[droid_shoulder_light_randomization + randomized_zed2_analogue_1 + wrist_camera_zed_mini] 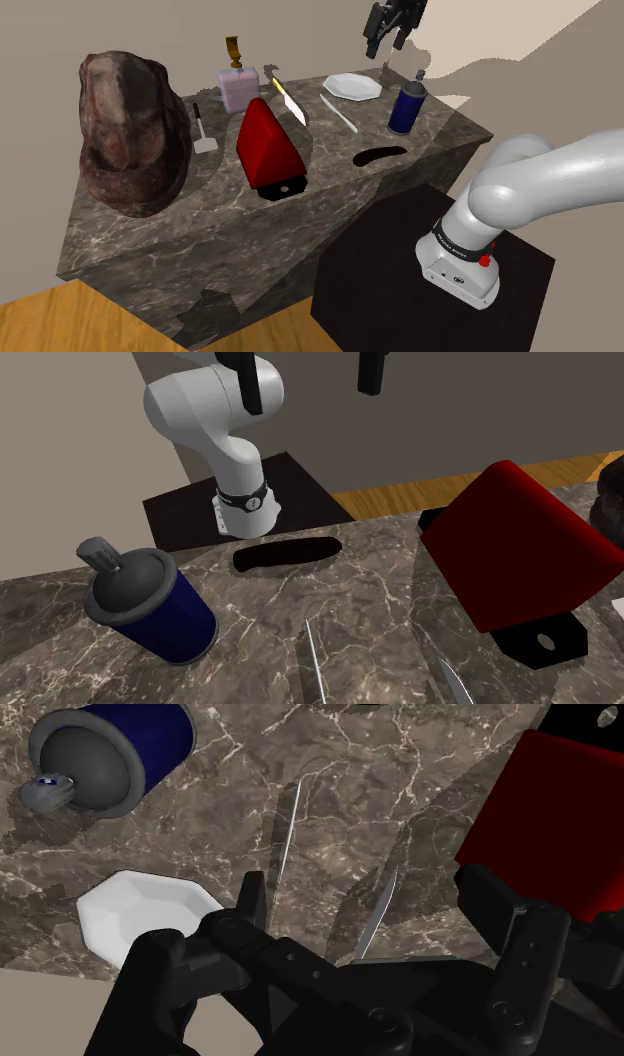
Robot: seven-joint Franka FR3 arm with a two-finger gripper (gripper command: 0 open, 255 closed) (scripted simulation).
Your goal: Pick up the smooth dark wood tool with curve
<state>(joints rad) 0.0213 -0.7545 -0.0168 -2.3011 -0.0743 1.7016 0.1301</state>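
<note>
My gripper (386, 45) high over the marble counter (200, 250), jaws spread around nothing, dark curved tool (380, 155) flat well below them, near the blue spray can (406, 108).

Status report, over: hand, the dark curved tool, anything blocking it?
Hand open, high above the counter, holding nothing. Dark curved tool flat on it, untouched. Blue spray can beside it, apart; nothing on top.
</note>
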